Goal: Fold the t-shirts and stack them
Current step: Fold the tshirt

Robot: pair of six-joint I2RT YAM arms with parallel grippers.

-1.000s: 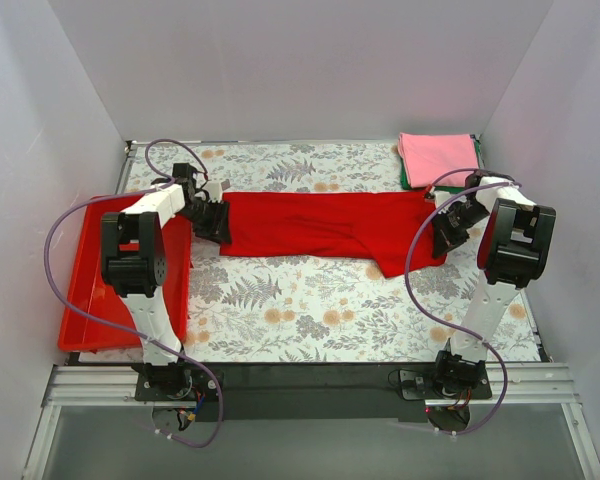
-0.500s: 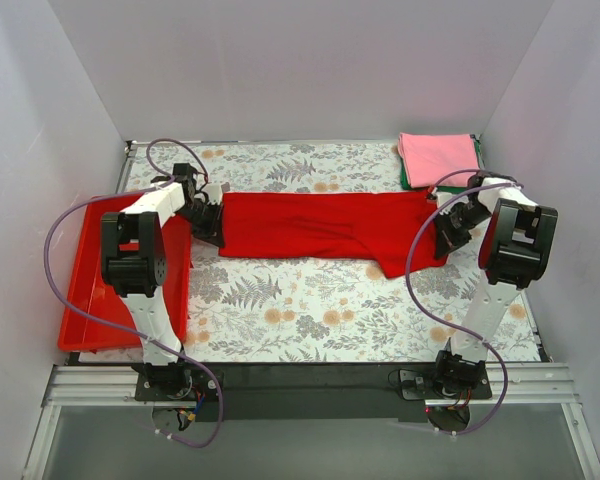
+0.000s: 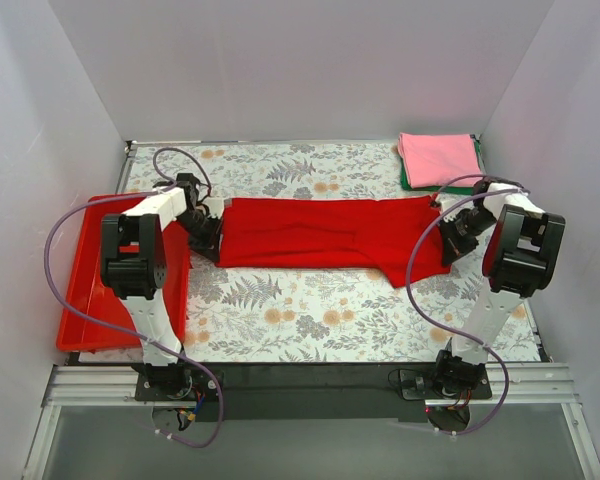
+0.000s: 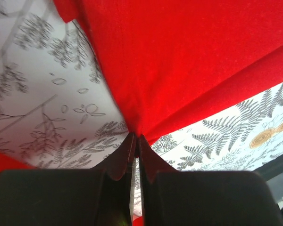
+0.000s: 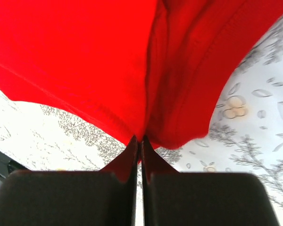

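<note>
The bright red t-shirt (image 3: 320, 232) lies stretched left to right across the middle of the table, folded lengthwise. My left gripper (image 3: 212, 240) is shut on its left end; the wrist view shows the red t-shirt (image 4: 179, 61) pinched between the jaws of my left gripper (image 4: 136, 137). My right gripper (image 3: 446, 243) is shut on the right end; the red t-shirt (image 5: 146, 56) is pinched at the tips of my right gripper (image 5: 139, 139). A folded pink t-shirt (image 3: 438, 157) lies at the back right on a dark green t-shirt (image 3: 405, 180), of which only an edge shows.
A rigid red plastic tray (image 3: 85, 290) sits at the left edge beside the left arm. The floral tablecloth (image 3: 310, 310) covers the table. White walls close in the left, back and right sides.
Both grippers have moved a little toward the near side with the red t-shirt, and the cloth is pulled straighter between them.
</note>
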